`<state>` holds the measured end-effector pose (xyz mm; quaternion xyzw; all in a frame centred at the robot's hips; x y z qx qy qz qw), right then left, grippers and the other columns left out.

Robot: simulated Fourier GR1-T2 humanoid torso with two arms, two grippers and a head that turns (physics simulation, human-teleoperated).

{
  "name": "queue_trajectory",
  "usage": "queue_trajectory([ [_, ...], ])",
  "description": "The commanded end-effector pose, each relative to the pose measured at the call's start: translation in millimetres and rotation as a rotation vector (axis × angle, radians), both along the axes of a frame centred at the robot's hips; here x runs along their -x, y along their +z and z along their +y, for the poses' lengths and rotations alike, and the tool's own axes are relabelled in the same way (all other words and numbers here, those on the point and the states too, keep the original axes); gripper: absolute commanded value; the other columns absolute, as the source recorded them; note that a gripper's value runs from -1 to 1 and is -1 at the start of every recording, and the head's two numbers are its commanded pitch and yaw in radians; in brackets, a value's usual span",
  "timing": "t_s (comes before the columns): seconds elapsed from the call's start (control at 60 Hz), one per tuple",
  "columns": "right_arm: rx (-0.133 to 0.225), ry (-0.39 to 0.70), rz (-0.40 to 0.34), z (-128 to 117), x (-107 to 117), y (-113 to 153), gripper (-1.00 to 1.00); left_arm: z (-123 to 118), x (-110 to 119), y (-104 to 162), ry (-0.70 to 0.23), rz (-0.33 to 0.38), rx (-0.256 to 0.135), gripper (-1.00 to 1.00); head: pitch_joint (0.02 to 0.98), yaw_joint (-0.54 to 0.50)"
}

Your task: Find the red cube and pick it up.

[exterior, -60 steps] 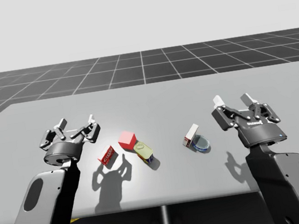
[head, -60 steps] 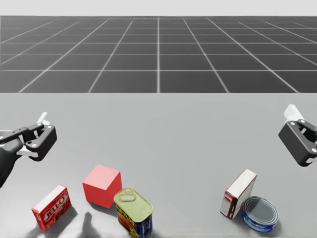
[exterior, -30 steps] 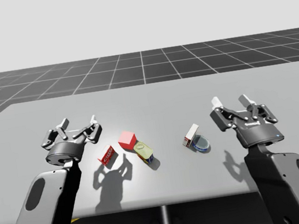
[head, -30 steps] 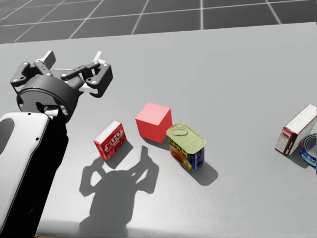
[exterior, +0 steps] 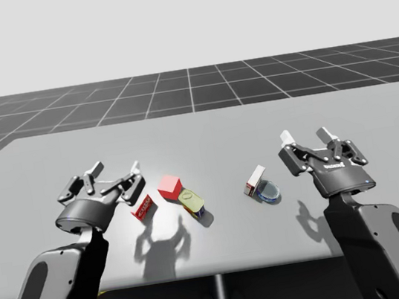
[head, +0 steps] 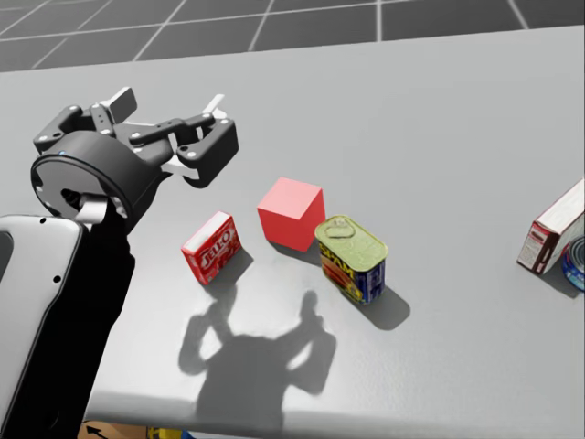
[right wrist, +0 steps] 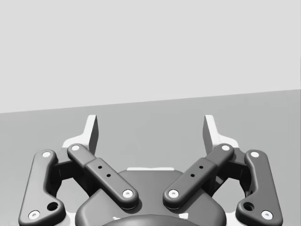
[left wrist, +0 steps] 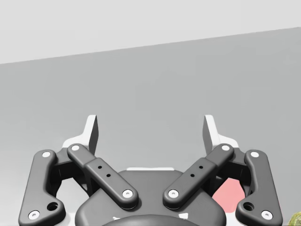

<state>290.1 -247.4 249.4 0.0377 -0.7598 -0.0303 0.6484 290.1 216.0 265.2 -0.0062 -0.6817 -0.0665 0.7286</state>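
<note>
The red cube [exterior: 170, 187] [head: 291, 212] rests on the grey table, between a small red box [exterior: 143, 207] [head: 212, 247] and a yellow-and-blue can [exterior: 192, 202] [head: 351, 258] that touches its near right corner. My left gripper [exterior: 116, 169] [head: 169, 102] hovers open just left of the cube, with nothing between its fingers. In the left wrist view the left gripper [left wrist: 151, 129] is open and a patch of the cube [left wrist: 230, 197] shows under its right finger linkage. Far to the right, my right gripper [exterior: 306, 136] [right wrist: 151, 129] stands open and empty.
A white-and-red box [exterior: 255, 180] [head: 553, 240] leans against a flat blue round tin [exterior: 269, 191] [head: 576, 263] between the cube and my right arm. The table's front edge [exterior: 218, 272] lies close in front of the objects. Bare table stretches beyond them.
My head has turned down and to the left. My left gripper has moved right and nearer, closer to the cube. My right gripper has barely shifted.
</note>
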Motion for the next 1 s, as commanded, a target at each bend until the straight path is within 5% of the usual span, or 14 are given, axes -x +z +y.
queue_trajectory([
  [0.017,0.003,-0.001,0.001,0,0,-1,-1.0,-18,32,2,-0.099,0.092,0.017,-1.0,0.801,0.2],
  [0.417,0.007,-0.005,0.003,-1,-1,-2,-1.0,-28,78,-34,-0.182,0.255,0.022,-1.0,0.802,0.21],
  [1.0,0.026,-0.009,0.003,-1,-3,-4,-1.0,-38,44,-100,-0.157,0.362,0.032,-1.0,0.813,0.21],
])
